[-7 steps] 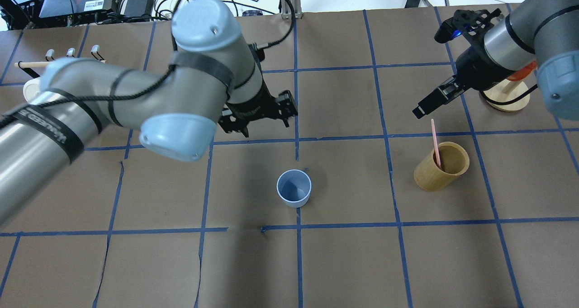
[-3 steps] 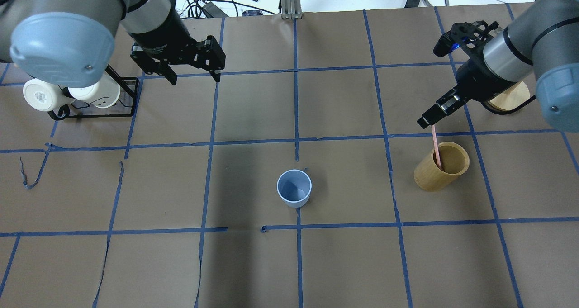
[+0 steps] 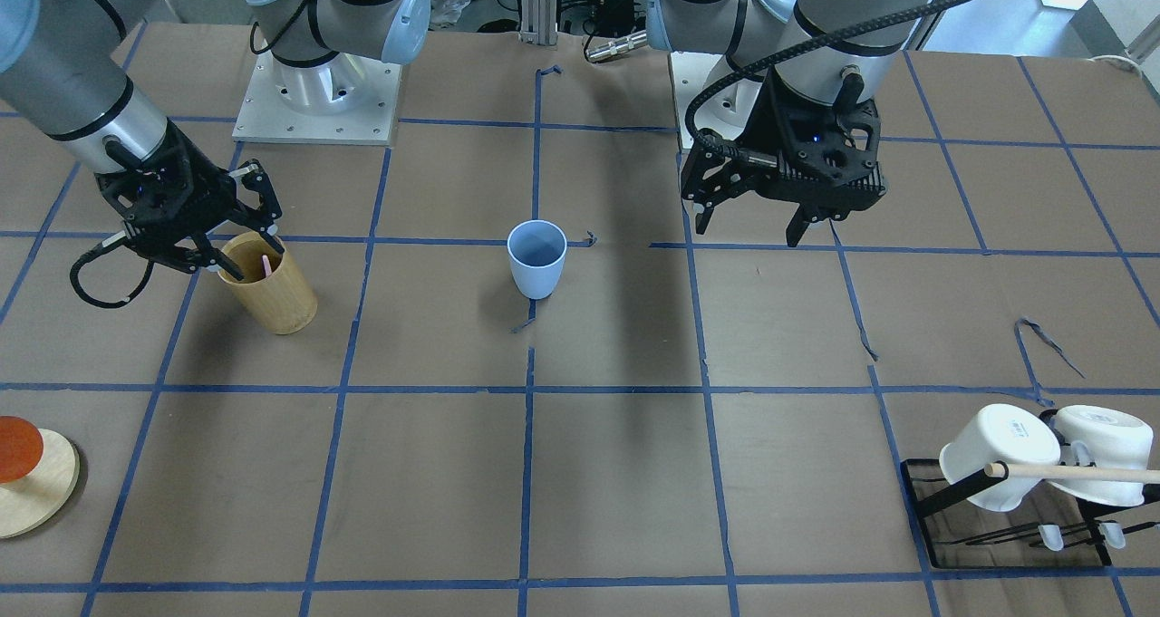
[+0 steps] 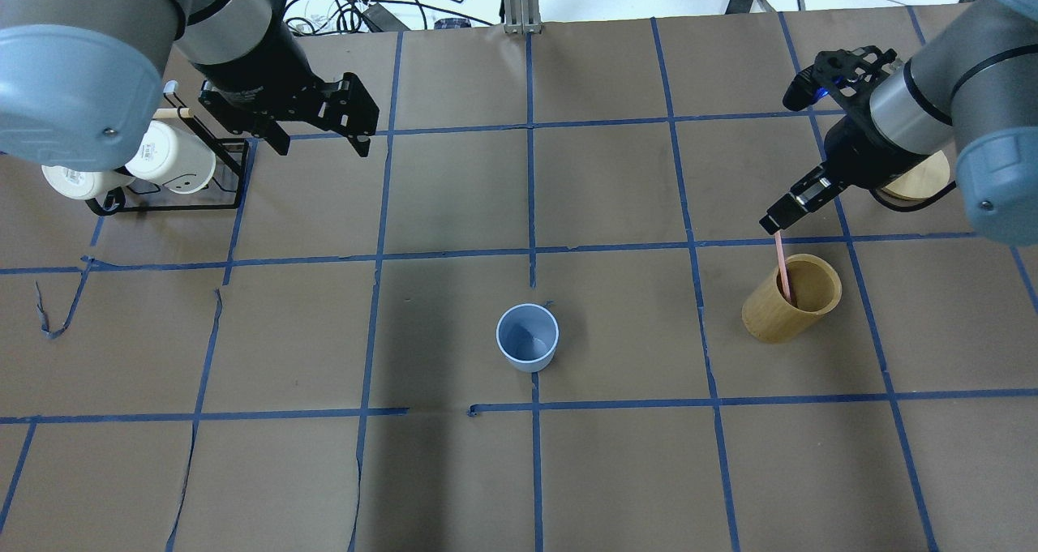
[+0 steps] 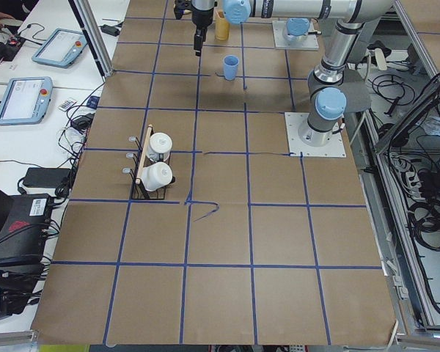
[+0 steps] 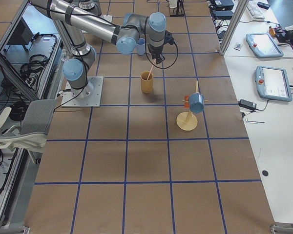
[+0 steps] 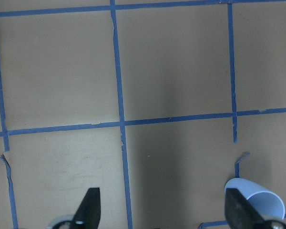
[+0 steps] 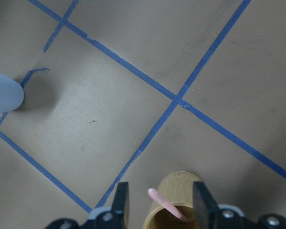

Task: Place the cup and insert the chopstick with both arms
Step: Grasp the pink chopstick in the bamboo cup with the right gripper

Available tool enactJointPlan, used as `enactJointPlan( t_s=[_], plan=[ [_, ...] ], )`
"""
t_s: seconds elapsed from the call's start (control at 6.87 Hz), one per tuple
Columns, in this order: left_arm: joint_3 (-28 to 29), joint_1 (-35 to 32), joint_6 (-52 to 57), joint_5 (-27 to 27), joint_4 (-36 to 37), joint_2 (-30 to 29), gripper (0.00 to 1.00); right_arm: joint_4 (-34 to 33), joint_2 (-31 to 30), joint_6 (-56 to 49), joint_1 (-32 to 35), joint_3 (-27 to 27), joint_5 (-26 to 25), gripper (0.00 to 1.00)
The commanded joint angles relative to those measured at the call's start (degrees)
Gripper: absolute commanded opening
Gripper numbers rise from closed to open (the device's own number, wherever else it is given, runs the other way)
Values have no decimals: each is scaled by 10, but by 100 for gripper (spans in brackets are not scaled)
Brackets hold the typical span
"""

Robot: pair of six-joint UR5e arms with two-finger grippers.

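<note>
1. Evidently the first half is done: the cup (image 4: pixel 527 340) stands upright, mouth up and empty, near the middle of the surface (image 4: pixel 616 471). It sits on a blue tape line, with nothing touching it.
2. Farther out, on the robot's right, the chopstick (image 4: pixel 782 268) leans inside the bamboo holder (image 4: pixel 774 321), well apart from the cup. Its upper end sticks out above the rim.
3. Just above that end hovers the right claw (image 8: pixel 159 198), jaws parted, one finger on either side of the pink tip (the wrist view shows a gap on both sides, so no grip yet).
4. Farthest away, on the robot's left, the left claw (image 4: pixel 320 140) hangs wide open and empty beside the rack of white mugs (image 4: pixel 170 159), well away from the cup.
5. What is left, as I judge it: close on the chopstick, lift it clear of the holder, carry it across and lower it into the cup.
6. No writing can be read; one mug's base bears a small mark, too fine to make out.
</note>
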Motion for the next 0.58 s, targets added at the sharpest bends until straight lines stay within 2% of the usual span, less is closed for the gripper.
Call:
enactJointPlan(
  t_s=[0.0, 0.15, 0.29, 0.44],
  plan=[
    [-3, 3, 11, 3, 0, 3, 100, -2, 1, 2, 0, 1, 5, 26],
    [-5, 4, 11, 4, 0, 5, 100, -2, 1, 2, 0, 1, 5, 21],
    [-6, 6, 12, 3, 1, 5, 100, -2, 0, 2, -1, 1, 5, 11],
    [-6, 4, 12, 4, 3, 6, 100, -2, -2, 2, 0, -1, 5, 10]
  ],
)
